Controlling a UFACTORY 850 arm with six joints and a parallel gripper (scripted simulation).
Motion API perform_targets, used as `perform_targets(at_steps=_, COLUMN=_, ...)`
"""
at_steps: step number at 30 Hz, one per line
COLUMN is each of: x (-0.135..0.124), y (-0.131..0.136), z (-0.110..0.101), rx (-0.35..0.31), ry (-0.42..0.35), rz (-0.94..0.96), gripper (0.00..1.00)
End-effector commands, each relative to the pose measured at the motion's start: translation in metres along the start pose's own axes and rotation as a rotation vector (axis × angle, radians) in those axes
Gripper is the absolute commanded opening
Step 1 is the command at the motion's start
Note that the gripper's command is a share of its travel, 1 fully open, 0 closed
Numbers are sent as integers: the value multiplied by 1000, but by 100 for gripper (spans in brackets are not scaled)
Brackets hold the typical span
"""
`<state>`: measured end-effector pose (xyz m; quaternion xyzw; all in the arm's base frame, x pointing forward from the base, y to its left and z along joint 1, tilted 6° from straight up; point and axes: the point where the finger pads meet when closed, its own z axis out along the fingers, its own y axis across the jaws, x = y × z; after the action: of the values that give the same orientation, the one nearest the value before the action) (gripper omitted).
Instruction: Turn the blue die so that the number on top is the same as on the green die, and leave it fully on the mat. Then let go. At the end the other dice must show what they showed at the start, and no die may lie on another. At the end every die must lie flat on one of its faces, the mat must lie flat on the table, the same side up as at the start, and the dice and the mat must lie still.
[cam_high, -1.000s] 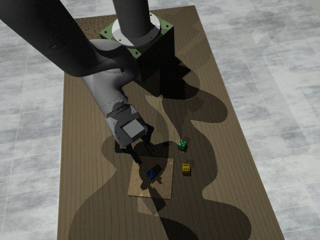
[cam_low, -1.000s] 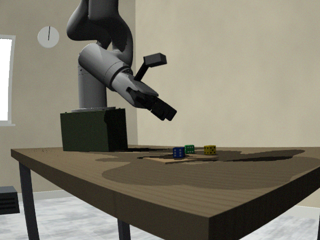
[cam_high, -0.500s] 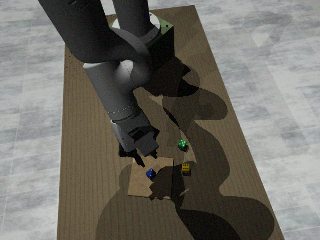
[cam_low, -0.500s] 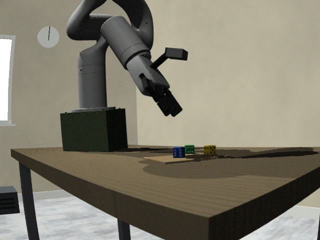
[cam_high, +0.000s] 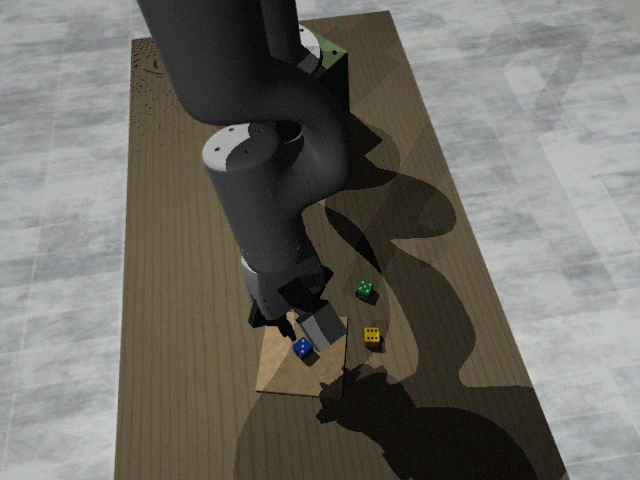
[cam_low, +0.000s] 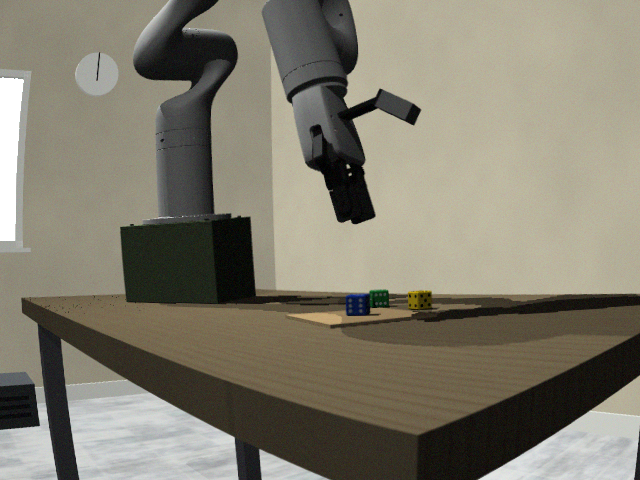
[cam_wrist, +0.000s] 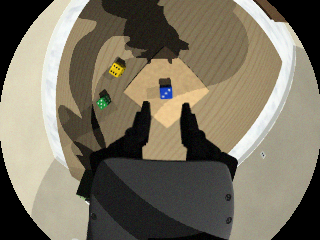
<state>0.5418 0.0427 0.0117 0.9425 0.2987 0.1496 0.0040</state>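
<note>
The blue die (cam_high: 302, 347) lies flat on the tan mat (cam_high: 302, 364), near its middle; it also shows in the side view (cam_low: 357, 304) and the wrist view (cam_wrist: 164, 88). The green die (cam_high: 364, 289) lies on the bare table behind and to the right of the mat. My gripper (cam_low: 354, 215) hangs high above the table, over the mat's back edge, tilted toward the dice. Its fingers stand partly apart with nothing between them. The pips on the top faces are too small to count surely.
A yellow die (cam_high: 371, 335) lies on the table just right of the mat, apart from the green die. The arm's dark green base block (cam_low: 186, 260) stands at the table's far end. The arm's shadow falls across the mat's front corner.
</note>
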Motion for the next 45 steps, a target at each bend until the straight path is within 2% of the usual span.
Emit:
perform_targets(at_steps=1, x=7, y=1, z=1, rx=1, ry=-149, rz=-2, gripper=42)
perform_targets(at_steps=5, x=13, y=2, z=-1, rx=2, ry=-242, rz=-2, gripper=42)
perform_targets(at_steps=10, x=14, y=1, z=-1, rx=3, ry=-266, rz=-2, gripper=42)
perform_targets(at_steps=11, x=14, y=1, z=-1, rx=3, ry=-266, rz=-2, gripper=100)
perform_targets(at_steps=22, x=14, y=1, z=-1, rx=3, ry=-266, rz=-3, gripper=100)
perform_targets(at_steps=28, x=-1, y=-1, z=28, rx=23, ry=-264, rz=-114, gripper=100)
perform_targets(at_steps=32, x=-2, y=-2, z=31, rx=25, ry=-264, rz=-124, gripper=100)
perform_targets(at_steps=33, x=-2, y=-2, z=31, rx=25, ry=-264, rz=-124, gripper=42)
perform_targets(at_steps=45, x=-2, y=-2, z=31, rx=25, ry=-264, rz=-124, gripper=42)
